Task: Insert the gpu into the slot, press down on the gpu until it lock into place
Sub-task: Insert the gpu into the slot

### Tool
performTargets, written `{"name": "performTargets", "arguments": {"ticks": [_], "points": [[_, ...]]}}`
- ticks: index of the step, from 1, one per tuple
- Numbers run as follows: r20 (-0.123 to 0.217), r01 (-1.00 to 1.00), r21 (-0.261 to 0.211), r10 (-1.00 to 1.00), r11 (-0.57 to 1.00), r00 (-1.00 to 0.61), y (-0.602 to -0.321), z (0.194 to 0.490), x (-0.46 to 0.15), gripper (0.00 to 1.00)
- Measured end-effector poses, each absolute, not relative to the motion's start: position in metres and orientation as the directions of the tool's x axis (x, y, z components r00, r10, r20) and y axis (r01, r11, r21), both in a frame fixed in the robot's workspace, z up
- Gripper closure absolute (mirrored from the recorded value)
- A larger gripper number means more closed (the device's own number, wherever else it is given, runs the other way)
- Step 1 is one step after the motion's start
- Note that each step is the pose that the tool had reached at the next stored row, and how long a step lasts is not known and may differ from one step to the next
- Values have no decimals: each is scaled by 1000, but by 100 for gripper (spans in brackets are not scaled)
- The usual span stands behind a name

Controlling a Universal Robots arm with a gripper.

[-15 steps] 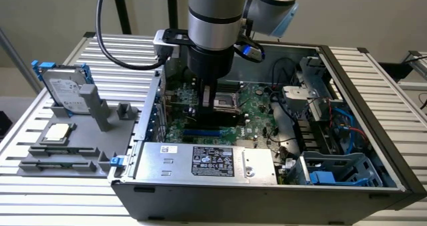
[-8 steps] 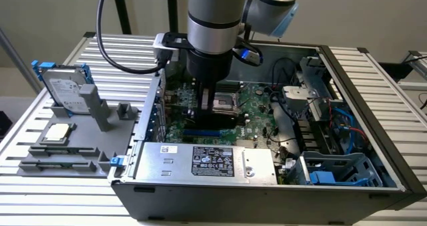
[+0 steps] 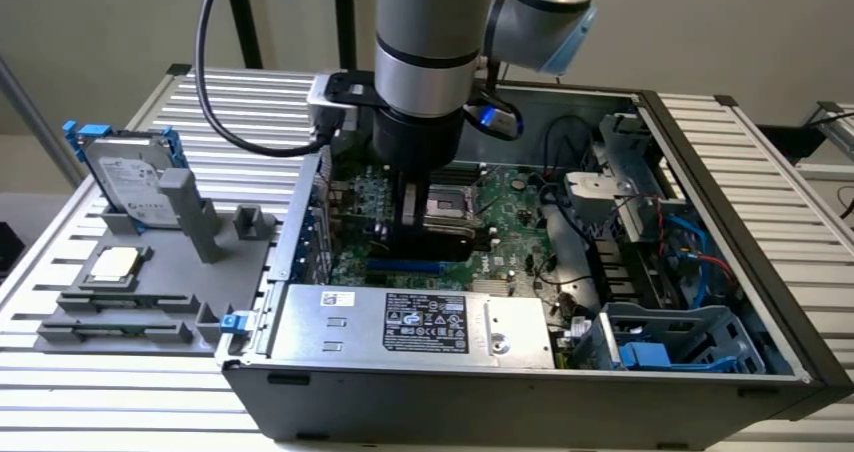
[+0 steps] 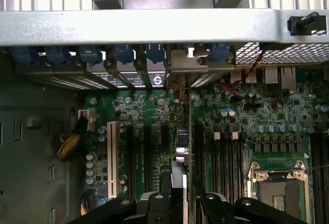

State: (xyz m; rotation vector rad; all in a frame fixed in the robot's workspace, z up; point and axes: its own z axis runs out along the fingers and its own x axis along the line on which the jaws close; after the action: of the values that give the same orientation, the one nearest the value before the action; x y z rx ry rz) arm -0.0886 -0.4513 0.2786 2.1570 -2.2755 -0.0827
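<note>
Gpu, a small black rectangular card with a green circuit-board edge (image 3: 443, 240), stands on edge, clamped in the half-closed black gripper (image 4: 180, 206). It sits just over the long bright-blue plastic slot (image 3: 407, 268) at six o'clock. To me, seating and locking look unfinished.

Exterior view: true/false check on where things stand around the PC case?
1. The hand holds the gpu over the motherboard. True.
2. The hard drive lies inside the case. False: it rests on the grey fixture outside the case, at the exterior view's left.
3. The slot is red. False: it is blue.
4. The silver power supply sits inside the case. True.
</note>
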Motion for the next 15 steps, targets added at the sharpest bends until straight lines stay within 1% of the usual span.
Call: {"name": "performTargets", "arguments": {"ticks": [15], "points": [[-30,-998,42,-999,41,-42,-451,269,-89,74]]}}
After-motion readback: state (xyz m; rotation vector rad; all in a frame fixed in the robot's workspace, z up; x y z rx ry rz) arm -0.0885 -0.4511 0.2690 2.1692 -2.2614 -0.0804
